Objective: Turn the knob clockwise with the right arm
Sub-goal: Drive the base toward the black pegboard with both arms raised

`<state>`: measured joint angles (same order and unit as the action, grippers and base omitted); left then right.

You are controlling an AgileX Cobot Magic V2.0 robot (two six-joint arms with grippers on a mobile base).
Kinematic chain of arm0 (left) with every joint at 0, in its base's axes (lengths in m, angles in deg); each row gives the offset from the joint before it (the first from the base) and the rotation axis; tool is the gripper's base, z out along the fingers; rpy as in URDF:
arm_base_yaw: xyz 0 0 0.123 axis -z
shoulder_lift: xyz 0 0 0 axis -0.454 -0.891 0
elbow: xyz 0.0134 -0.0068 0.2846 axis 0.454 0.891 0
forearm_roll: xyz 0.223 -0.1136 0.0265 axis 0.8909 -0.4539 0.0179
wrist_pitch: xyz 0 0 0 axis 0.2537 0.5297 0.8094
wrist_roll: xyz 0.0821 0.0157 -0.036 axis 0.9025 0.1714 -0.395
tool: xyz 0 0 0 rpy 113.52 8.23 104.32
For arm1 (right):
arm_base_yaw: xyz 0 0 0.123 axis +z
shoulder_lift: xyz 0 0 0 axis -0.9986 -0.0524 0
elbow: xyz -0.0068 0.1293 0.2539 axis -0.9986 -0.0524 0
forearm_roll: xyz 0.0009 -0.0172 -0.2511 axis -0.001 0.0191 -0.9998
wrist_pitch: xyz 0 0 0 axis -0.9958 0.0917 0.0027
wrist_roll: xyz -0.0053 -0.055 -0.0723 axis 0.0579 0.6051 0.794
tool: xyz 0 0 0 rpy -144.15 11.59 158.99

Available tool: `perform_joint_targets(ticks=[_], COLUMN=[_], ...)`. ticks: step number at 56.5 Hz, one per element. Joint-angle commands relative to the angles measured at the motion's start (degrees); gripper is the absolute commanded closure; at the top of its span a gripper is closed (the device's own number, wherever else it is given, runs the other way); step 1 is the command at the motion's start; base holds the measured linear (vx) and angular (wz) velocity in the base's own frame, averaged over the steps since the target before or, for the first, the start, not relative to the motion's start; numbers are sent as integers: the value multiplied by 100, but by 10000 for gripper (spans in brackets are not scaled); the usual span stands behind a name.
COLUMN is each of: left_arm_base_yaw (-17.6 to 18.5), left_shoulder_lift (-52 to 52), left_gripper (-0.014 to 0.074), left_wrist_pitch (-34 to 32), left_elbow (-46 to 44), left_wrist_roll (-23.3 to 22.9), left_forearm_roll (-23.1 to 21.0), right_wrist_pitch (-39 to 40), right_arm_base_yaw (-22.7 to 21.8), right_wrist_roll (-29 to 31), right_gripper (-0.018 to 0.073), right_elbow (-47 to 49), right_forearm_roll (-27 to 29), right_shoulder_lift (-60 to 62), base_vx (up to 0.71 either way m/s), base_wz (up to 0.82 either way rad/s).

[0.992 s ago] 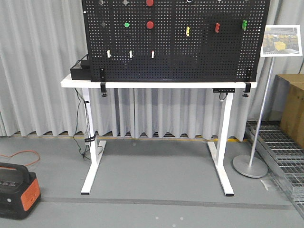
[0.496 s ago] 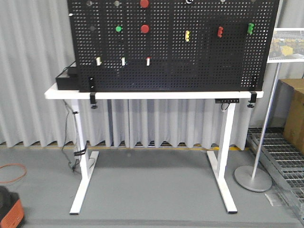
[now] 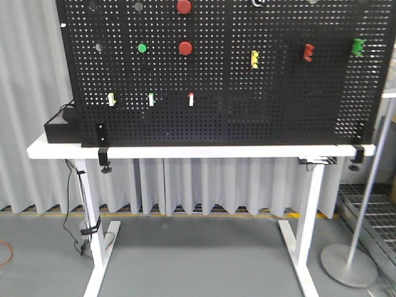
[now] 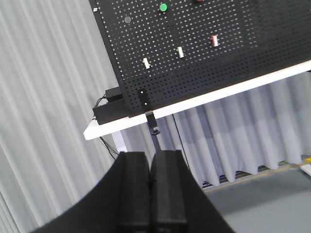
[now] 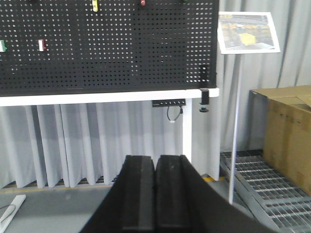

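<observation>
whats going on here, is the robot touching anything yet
Nothing is being handled yet. Both arms are short of the black pegboard standing on the white table; the left gripper and right gripper are shut and empty. The board fills more of the front view than a second ago, so the robot seems to be rolling closer. Its red knobs are untouched.

Your right gripper [image 5: 155,160] is hanging low with jaws pressed together, facing a black pegboard [image 5: 121,48] standing on a white table [image 5: 97,97], a pole-mounted sign [image 5: 248,31] and cardboard box [image 5: 286,136] sitting rightward.
</observation>
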<state>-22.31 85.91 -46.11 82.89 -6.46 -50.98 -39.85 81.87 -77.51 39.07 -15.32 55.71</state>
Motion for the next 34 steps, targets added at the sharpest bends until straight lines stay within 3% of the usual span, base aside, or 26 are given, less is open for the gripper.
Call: perform_joint_targets(ticks=[1, 34], left_arm_base_yaw=[45, 45], left_shoulder_lift=[95, 95], left_gripper=[603, 603], left_wrist_pitch=[-435, -435], left_elbow=[187, 187], left_wrist_roll=[-22, -22], left_forearm_roll=[-30, -30], right_wrist_pitch=[504, 504], right_arm_base_yaw=[-20, -20], right_wrist_roll=[34, 34], right_gripper=[566, 566], right_elbow=[-41, -41], right_forearm_roll=[-17, -17], right_shoulder_lift=[72, 72], base_vx=[43, 49], base_wz=[6, 6])
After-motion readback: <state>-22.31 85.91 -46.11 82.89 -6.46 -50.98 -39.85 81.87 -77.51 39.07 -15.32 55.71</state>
